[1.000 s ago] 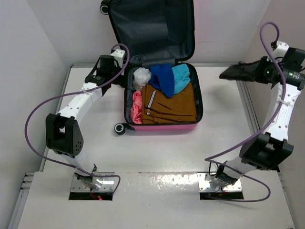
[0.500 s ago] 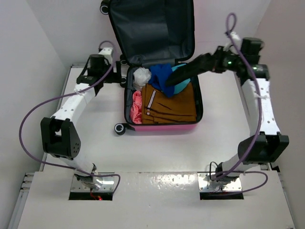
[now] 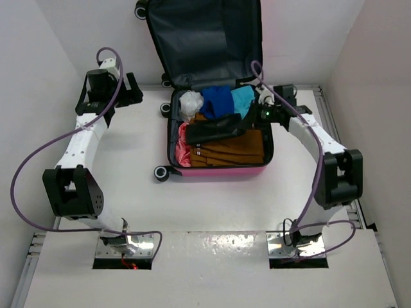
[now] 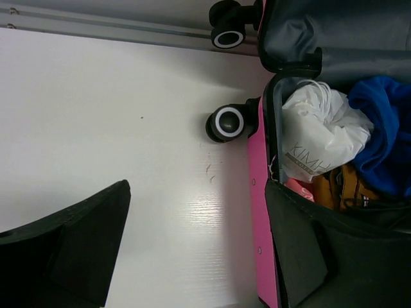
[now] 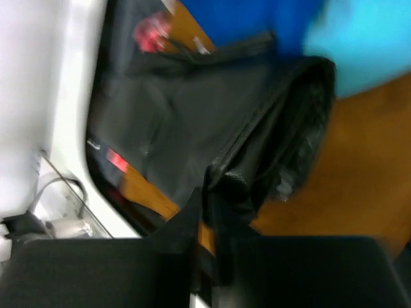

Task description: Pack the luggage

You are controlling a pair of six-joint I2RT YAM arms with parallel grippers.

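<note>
Hanging low over the open luggage (image 3: 218, 172), which sits at the far middle of the surface (image 3: 212, 205) with its lid (image 3: 205, 38) upright, the right end effector (image 3: 252, 120) pinches a black pouch (image 3: 215, 128) by its right end. The pouch's long axis runs leftward across the brown clothes (image 3: 234, 151), so the drop looks to be straight down. The left end effector (image 3: 133, 96), spread and empty, sits well apart to the left. Half a second ago the pouch was higher and the left arm nearer the case.

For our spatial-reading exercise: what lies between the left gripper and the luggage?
Only bare white table, shown in the top external and left wrist views, separates the left gripper from the luggage.
</note>
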